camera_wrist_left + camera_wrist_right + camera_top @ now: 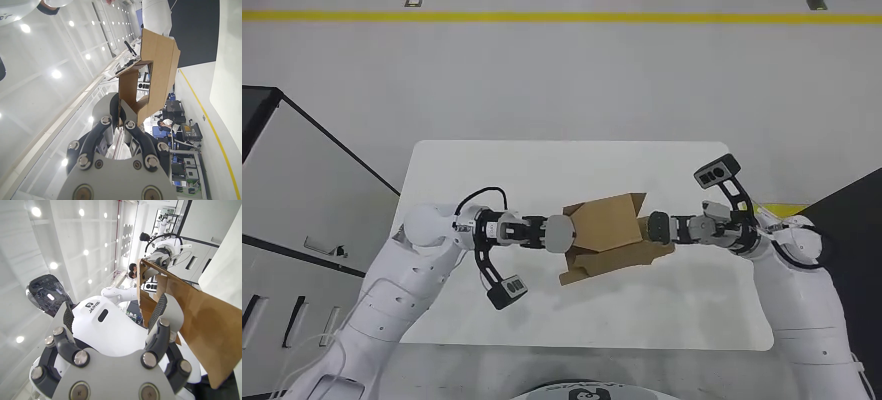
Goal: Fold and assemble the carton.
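Left end effector sits at 9 o'clock of the half-opened carton, right end effector at its 3. Grey cabinet stands at 9 o'clock off the white tabletop; a yellow line crosses the floor at 12. Carton is over the tabletop's centre. Left end effector is clamped on a flap edge; right end effector gapes wide, one finger against a panel.

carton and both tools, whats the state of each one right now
carton: half folded, flaps loose and not closed, held up between the two tools
left tool: shut on an edge of the carton
right tool: open, jaws wide apart, one finger lying against a carton panel
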Controlling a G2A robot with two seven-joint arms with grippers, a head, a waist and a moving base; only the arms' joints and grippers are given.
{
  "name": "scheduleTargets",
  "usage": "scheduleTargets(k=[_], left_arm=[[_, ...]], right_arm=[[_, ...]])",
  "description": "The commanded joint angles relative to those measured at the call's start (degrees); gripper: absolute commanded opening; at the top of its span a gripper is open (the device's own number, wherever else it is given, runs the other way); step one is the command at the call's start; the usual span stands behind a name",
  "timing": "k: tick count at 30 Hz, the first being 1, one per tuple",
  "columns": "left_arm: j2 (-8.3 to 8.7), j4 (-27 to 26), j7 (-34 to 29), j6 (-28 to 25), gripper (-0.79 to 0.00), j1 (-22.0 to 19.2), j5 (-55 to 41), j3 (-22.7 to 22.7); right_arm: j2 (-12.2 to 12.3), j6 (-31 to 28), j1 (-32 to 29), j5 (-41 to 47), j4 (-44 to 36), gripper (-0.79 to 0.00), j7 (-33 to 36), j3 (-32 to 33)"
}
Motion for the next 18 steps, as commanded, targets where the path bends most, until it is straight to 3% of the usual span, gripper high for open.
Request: scheduleTargets(k=[1,7,18], left_arm=[[0.06,0.0,-0.5,0.1,-0.785,0.0,0.5,-0.1],[0.13,-0.3,-0.1,-0.4,-0.785,-0.3,0.3,0.7],[-0.04,-0.2,0.4,-0.8,-0.785,-1.5,-0.7,3.0]], right_arm=[[0.1,0.2,-0.1,0.2,0.0,0.0,0.6,0.0],[0.3,0.7,-0.2,0.1,0.1,-0.015,2.1,-0.3],[0.6,0.2,2.0,-2.0,-0.2,-0.219,2.8,-2.7]])
